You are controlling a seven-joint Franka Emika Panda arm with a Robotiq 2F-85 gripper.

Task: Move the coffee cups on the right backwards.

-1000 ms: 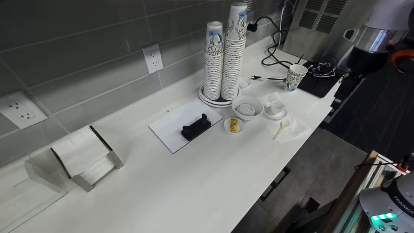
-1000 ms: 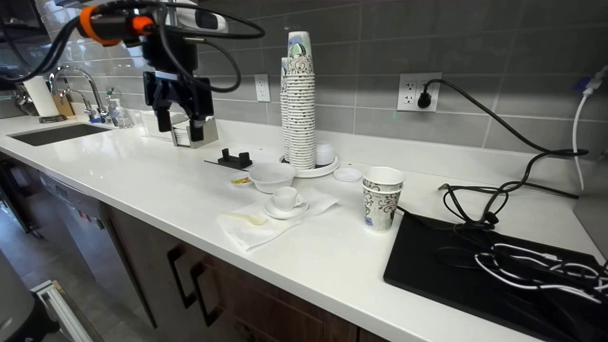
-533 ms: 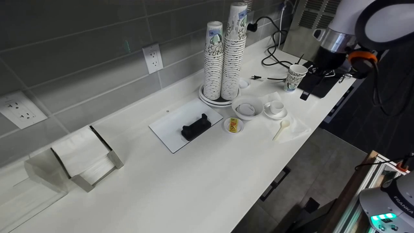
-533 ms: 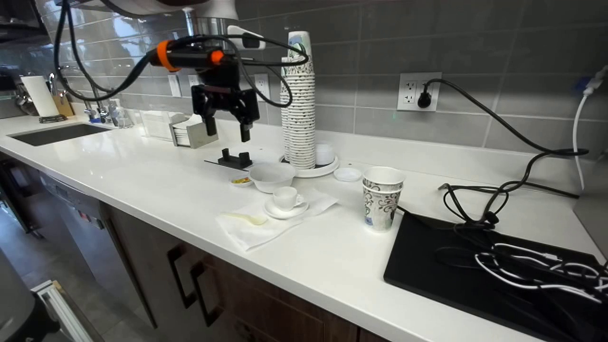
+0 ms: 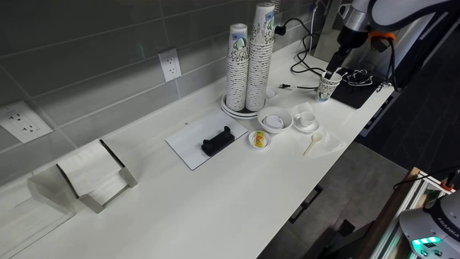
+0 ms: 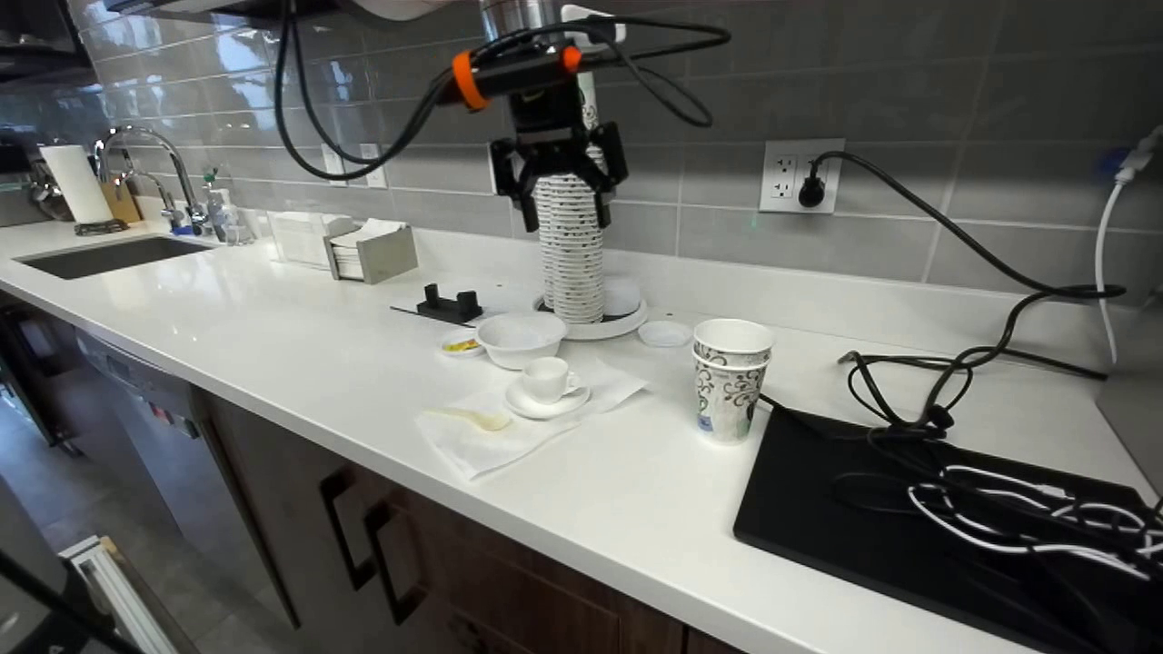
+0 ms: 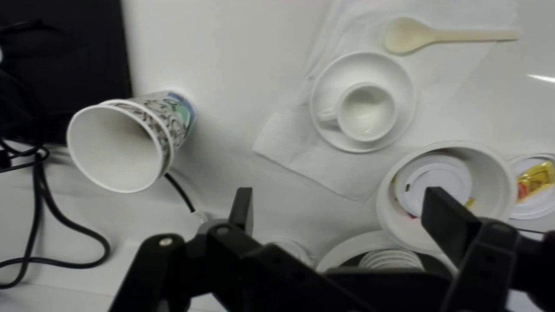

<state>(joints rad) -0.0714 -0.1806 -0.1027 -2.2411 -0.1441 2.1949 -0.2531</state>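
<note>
The gripper (image 7: 339,203) was spread wide, empty; the taller cup stack (image 5: 260,57) stood at 9 o'clock from it in an exterior view; a low grip and slow shift seemed steadiest.

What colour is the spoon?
The spoon is pale creamy yellow; it shows best in the wrist view.

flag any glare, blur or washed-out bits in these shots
Wrist view: a white streak of glare on the counter, detail slightly soft, the gripper nearly black; in an exterior view, bright reflections on the wall tiles at upper left; in an exterior view, the napkin nearly blends into the white counter, while print shows clearly on the taller cup stack.
</note>
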